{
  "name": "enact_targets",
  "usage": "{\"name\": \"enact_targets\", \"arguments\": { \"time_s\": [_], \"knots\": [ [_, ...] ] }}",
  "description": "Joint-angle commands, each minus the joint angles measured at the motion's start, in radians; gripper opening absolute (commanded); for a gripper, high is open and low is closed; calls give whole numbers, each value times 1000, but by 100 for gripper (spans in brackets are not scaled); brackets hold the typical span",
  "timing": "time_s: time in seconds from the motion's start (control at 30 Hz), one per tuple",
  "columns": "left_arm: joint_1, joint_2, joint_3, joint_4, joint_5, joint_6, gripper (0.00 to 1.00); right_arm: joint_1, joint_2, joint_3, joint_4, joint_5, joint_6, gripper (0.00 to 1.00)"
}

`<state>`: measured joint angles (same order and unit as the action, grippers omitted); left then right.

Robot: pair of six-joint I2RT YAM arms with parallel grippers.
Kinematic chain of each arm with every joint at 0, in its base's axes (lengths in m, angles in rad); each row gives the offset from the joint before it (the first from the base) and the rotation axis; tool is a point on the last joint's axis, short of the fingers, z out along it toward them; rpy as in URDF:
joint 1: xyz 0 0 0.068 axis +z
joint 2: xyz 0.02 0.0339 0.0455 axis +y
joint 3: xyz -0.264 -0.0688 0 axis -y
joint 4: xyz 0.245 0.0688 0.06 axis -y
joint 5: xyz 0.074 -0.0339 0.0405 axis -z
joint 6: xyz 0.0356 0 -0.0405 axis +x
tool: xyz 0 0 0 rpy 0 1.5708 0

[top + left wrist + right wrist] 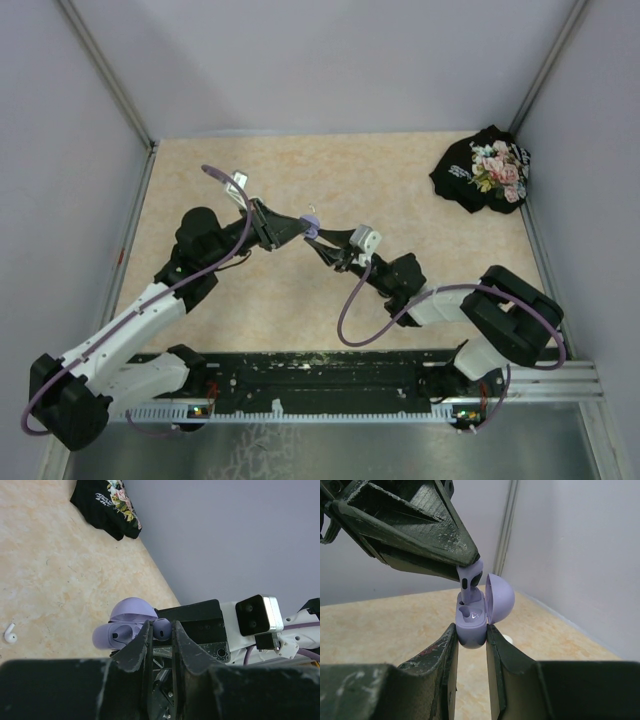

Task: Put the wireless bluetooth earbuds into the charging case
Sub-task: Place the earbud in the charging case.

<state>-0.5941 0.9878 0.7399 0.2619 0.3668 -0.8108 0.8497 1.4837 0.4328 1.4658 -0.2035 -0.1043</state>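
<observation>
My right gripper (471, 635) is shut on an open lavender charging case (471, 621), held above the table with its lid (500, 599) swung to the right. My left gripper (162, 630) is shut on a purple earbud (162, 628). In the right wrist view the earbud (469, 580) points stem-down into the case's far socket; the near socket is empty. From above, both grippers meet at the case (312, 229) mid-table. A white earbud (10, 634) lies on the table. The case also shows in the left wrist view (122, 627).
A black cloth with a flower print (484, 170) lies at the table's back right corner, also seen in the left wrist view (107, 505). Grey walls close the table on three sides. A small white object (508, 639) lies on the table below the case.
</observation>
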Motion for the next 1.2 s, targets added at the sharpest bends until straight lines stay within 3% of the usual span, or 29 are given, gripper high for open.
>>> {"name": "enact_targets", "arguments": {
  "time_s": [0.0,0.63,1.17],
  "knots": [
    [-9,11,12,16,-8,11,3,9,-33,20,45,2,-11,0],
    [-19,6,44,-86,-66,48,4,10,-45,14,37,20,-37,0],
    [-21,-9,65,-183,-131,79,15,10,-49,11,37,19,-29,0]
  ]
}}
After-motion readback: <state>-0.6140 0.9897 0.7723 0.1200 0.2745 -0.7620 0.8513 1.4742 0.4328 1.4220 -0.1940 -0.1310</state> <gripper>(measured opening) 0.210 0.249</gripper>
